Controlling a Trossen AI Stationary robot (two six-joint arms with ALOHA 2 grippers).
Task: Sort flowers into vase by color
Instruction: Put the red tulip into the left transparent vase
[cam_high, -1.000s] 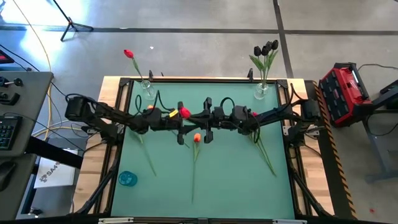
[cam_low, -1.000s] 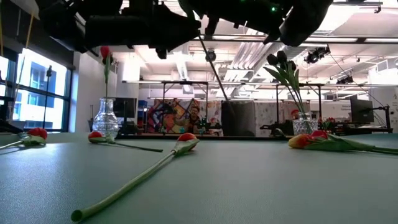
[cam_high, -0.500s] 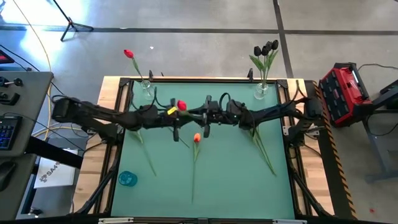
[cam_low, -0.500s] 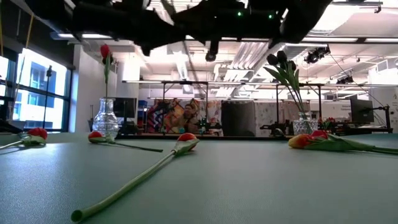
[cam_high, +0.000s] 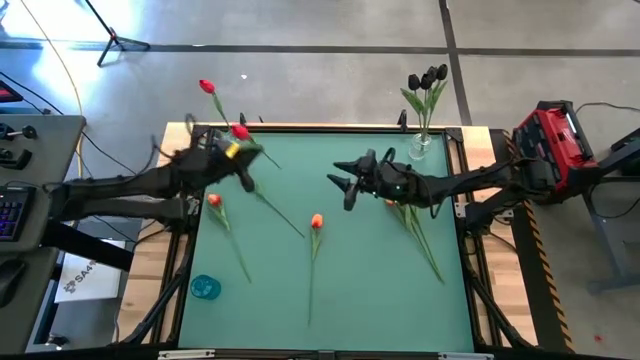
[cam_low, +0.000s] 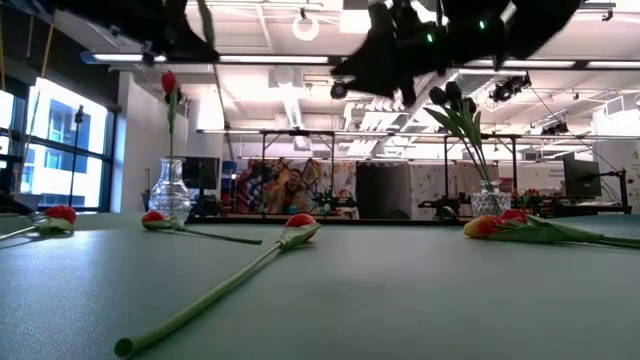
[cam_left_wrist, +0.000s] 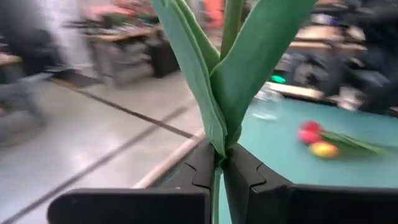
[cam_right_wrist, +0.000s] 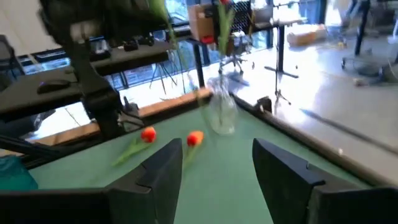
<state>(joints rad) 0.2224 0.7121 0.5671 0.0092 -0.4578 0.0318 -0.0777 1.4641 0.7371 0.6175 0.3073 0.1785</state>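
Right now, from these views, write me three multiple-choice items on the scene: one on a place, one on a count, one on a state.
1. Where is the left gripper?
A. Near the table's far left corner, by the vase with a red tulip
B. Over the blue cup
C. Beside the red case

2. How many vases stand along the table's far edge?
A. One
B. Two
C. Four

3. What is the right gripper doing?
A. Clamping a black tulip
B. Open and holding nothing
C. Pressed flat on the mat

Answers:
1. A: the high view shows it holding a red tulip next to that vase.
2. B: the left one, plus the vase with dark tulips on the right.
3. B: the right wrist view shows its fingers spread with nothing between them.
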